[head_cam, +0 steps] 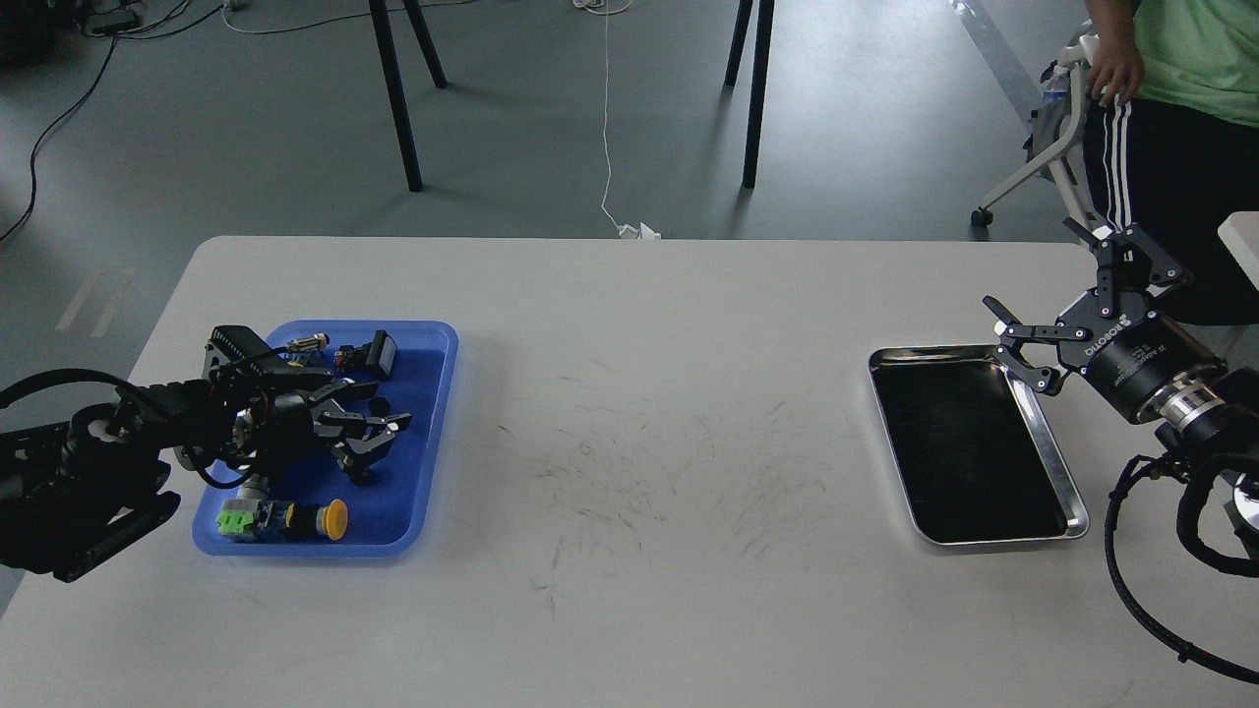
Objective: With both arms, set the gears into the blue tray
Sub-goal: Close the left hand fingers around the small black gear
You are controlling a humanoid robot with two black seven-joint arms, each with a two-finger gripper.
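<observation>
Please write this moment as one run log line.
left end effector: open, over blue tray | right end effector: open, beside steel tray

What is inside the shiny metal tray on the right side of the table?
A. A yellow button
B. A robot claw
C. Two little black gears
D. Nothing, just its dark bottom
D. The shiny steel tray shows only its bare dark inside, while the yellow-capped push-button switch lies in the shallow bright-blue plastic tray, and the right claw hangs open at the steel tray's far right corner.
</observation>
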